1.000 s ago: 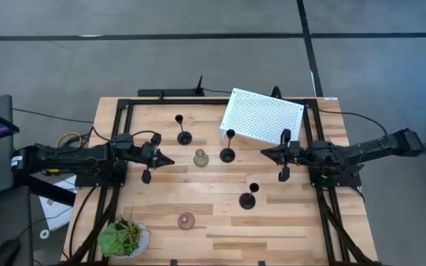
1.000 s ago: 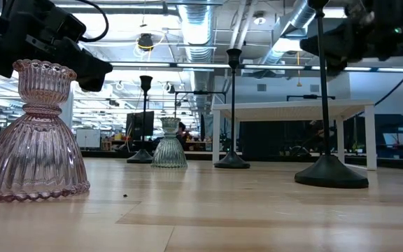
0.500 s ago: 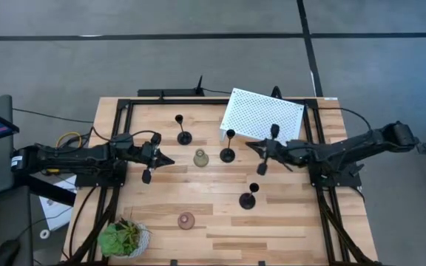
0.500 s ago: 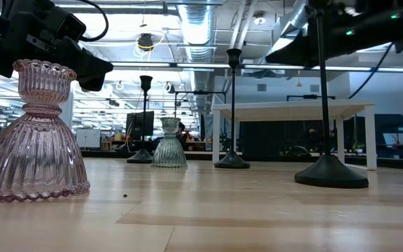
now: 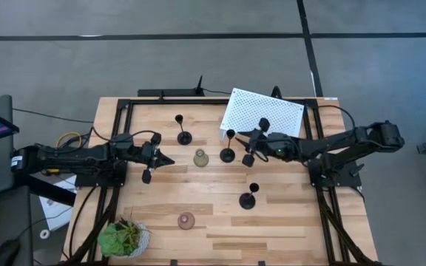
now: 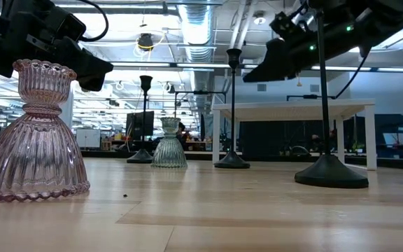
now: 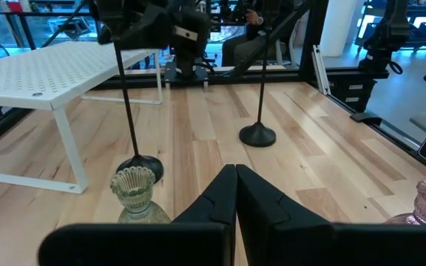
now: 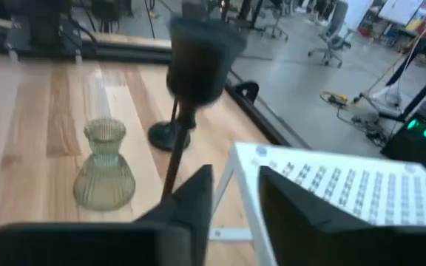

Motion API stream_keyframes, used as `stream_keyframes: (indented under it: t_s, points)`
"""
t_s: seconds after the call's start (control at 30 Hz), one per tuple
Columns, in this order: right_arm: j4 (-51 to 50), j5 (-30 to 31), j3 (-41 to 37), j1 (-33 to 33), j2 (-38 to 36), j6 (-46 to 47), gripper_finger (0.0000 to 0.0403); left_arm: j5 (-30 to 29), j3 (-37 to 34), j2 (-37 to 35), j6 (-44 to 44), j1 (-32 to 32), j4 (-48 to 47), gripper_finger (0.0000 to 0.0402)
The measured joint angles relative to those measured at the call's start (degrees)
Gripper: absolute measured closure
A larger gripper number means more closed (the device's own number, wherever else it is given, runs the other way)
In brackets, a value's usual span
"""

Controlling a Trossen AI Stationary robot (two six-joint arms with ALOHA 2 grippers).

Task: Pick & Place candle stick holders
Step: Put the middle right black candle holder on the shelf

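My left gripper [image 5: 170,161] hovers at nine o'clock of the table [image 5: 287,222], its fingers pressed together and empty. To its right stands the grey-green holder [image 5: 200,157], and at eleven o'clock the far black holder [image 5: 184,135]. The pinkish-brown holder [image 5: 187,220] stands at six o'clock, the near black holder [image 5: 248,198] at about five. My right gripper [image 5: 237,135] is slightly parted, just beside the cup of the middle black holder [image 5: 228,153], in front of the white stand [image 5: 265,114].

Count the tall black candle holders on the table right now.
3: one at the back, one by the white stand beside the right gripper, one nearer the front. None looks hidden.
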Motion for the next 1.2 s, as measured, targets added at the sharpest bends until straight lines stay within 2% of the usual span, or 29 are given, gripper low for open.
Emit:
stream_keyframes:
  t_s: [0.2,0.33,0.87,1.2]
  points:
    - [0.02,-6.08,0.04,0.05,-0.08,3.46,0.0194,0.01,0.0,-0.01,0.02,0.0,-0.04,0.0395]
    - [0.17,-6.28,0.07,0.09,-0.08,5.24,0.017,0.0,0.0,-0.01,0.02,0.0,-0.05,0.0395]
    - [3.21,-7.55,0.07,0.07,-0.02,5.59,0.0211,0.02,0.0,0.0,0.02,0.0,-0.09,0.0395]
    - [8.93,-7.31,2.15,-0.59,10.37,6.33,0.0214,0.02,0.0,0.0,0.02,0.0,-0.09,0.0395]
